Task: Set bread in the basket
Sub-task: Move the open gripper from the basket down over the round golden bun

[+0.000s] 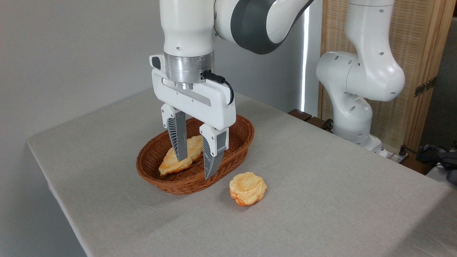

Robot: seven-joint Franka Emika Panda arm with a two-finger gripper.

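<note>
Nearest, the round bun point(247, 188) sits on the grey tablecloth point(321, 200), just outside the wicker basket point(238, 150)'s near-right rim. Behind it, the gripper point(197, 165) hangs over the basket, fingers spread and empty, above the braided loaf point(169, 165). So the bun lies rightward and nearer the camera from the fingertips.

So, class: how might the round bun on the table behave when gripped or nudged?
The bun sits slightly tilted on the cloth, so a nudge could rock it. Its lumpy top may give uneven finger contact. It looks light for its size.
</note>
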